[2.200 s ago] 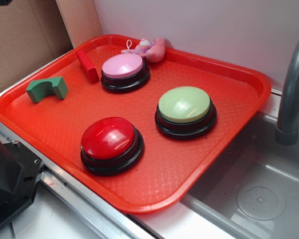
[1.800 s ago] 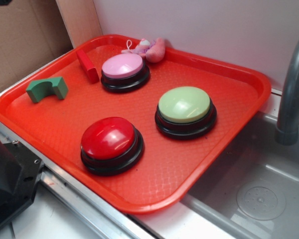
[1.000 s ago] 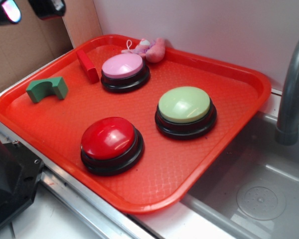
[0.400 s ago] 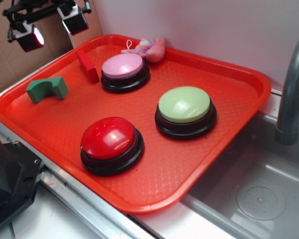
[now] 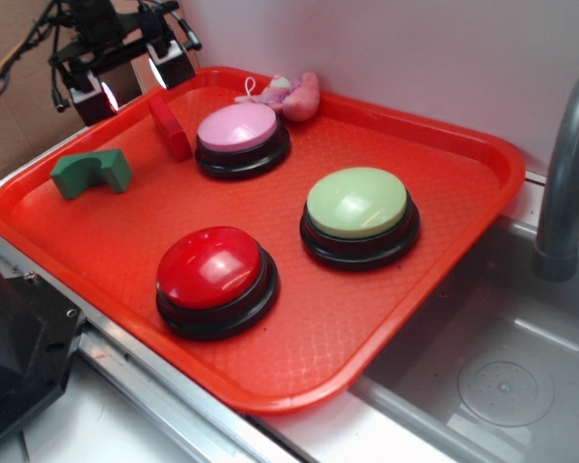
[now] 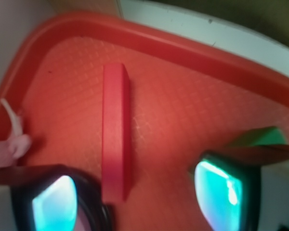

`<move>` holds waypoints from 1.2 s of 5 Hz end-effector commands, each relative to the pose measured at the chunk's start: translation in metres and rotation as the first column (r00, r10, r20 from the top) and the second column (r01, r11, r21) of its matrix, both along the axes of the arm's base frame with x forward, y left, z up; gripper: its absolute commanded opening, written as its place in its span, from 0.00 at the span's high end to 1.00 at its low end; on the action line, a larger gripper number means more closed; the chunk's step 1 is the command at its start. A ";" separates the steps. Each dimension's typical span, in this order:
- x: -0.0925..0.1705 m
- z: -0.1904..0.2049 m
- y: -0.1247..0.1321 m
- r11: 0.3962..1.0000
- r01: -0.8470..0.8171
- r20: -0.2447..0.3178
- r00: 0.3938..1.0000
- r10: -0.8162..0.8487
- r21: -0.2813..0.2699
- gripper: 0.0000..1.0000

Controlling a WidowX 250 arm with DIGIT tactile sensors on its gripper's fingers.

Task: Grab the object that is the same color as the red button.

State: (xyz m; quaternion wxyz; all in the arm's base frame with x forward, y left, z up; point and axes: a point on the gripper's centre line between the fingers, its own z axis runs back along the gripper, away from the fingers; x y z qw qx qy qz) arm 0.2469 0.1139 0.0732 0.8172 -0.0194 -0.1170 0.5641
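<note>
Jaws of my gripper (image 5: 132, 80) stand spread apart, gripping nothing, hovering over the back left corner of the tray (image 5: 434, 145). I see the red block (image 5: 170, 127) lying flat on the tray, just left of the pink button (image 5: 239, 135), in line between the fingertips (image 6: 55, 204).

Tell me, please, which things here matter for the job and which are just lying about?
Matter: red block, red button, tool.
Lying about: pink button, green button, green arch, pink toy, tray, faucet.
</note>
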 end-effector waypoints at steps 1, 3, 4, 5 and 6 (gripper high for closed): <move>0.012 -0.011 0.030 0.992 -0.119 0.100 0.988 0.113 0.051 0.00; 0.020 -0.030 0.037 0.985 -0.152 0.063 0.987 0.147 0.076 0.00; 0.025 -0.040 0.035 0.989 -0.133 0.005 0.991 0.133 0.058 0.00; 0.028 -0.043 0.031 0.992 -0.107 0.002 0.994 0.107 0.060 0.52; 0.030 -0.043 0.029 0.995 -0.081 -0.001 0.997 0.081 0.051 1.00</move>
